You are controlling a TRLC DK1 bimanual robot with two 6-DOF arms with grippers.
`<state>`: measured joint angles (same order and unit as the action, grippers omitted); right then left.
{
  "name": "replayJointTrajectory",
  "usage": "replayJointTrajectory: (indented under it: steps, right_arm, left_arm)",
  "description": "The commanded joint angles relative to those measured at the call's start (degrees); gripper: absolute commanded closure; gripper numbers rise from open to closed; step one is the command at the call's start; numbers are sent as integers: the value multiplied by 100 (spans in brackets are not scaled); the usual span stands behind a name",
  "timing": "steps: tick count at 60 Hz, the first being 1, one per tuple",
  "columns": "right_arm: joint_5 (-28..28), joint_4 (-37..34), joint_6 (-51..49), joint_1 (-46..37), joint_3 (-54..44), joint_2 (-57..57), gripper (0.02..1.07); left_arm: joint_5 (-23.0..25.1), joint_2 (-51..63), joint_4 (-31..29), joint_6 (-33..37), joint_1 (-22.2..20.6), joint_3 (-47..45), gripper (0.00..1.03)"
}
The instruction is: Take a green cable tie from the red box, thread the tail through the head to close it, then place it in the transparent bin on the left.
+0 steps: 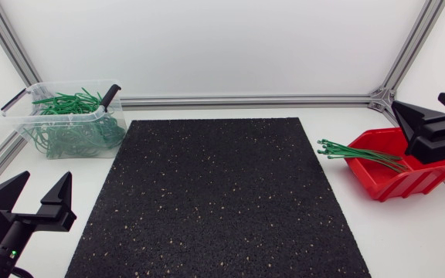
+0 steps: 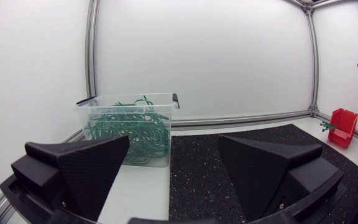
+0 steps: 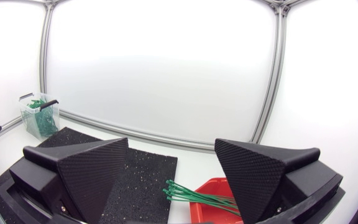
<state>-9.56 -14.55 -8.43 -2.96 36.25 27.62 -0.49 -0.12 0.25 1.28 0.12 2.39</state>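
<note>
A red box (image 1: 408, 174) stands at the right of the table with a bundle of green cable ties (image 1: 358, 152) sticking out over its left rim. My right gripper (image 1: 439, 116) hangs open above the box's far right corner; in the right wrist view the ties (image 3: 194, 195) and the box (image 3: 209, 202) lie just ahead of its spread fingers (image 3: 82, 171). At the back left is the transparent bin (image 1: 68, 123), holding several closed green ties (image 1: 72, 100). My left gripper (image 1: 33, 197) is open and empty at the front left, with the bin (image 2: 132, 127) ahead of it.
A black speckled mat (image 1: 215, 197) covers the middle of the table between bin and box. Aluminium frame rails (image 1: 253, 100) run along the back and sides. The bin's black latch handles (image 1: 110, 94) stick up at its ends.
</note>
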Motion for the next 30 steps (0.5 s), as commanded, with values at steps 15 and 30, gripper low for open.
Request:
replayJointTrajectory:
  steps: [15,30]
  right_arm:
    - [-520,-1973,-2963,-802,2483,2899,6]
    - [-679,-2694,-4150,-855,3274,4507,6]
  left_arm:
    - [14,-50,-113,-5,-12,-231,4]
    - [14,-50,-122,-5,-30,-231,4]
